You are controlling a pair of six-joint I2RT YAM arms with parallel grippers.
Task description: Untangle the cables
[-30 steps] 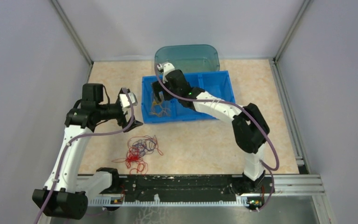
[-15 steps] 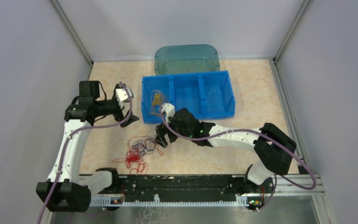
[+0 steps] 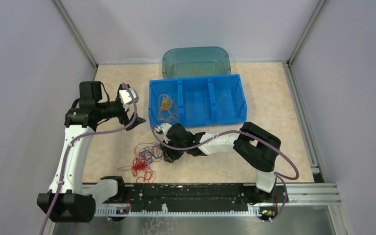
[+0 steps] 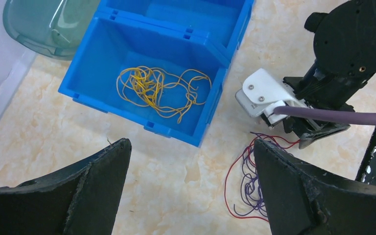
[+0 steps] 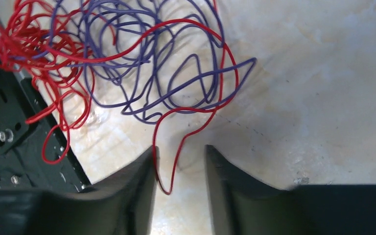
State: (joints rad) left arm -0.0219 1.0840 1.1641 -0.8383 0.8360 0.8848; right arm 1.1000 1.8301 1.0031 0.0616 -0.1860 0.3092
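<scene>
The cables [image 3: 145, 157] lie as a red and dark purple clump on the table in front of the arms. A yellow cable [image 3: 165, 105] sits apart in the left compartment of the blue bin [image 3: 199, 82]. My right gripper [image 3: 168, 154] is down at the clump's right edge. In the right wrist view its jaws [image 5: 180, 149] stand apart with a gap, and a loop of red cable [image 5: 169, 192] hangs between them, touching the left finger. My left gripper [image 4: 191, 144] hovers wide open and holds nothing, left of the bin, above the table.
A teal tub stands behind the blue bin. The bin's middle and right compartments hold nothing I can see. The black base rail [image 3: 191, 192] runs just in front of the clump, and red strands reach its edge [image 5: 5, 132]. Grey walls close in both sides.
My right arm left the bin, swung down to the clump's right edge, and its jaws narrowed round a red loop. The left arm drew back slightly, still wide open.
</scene>
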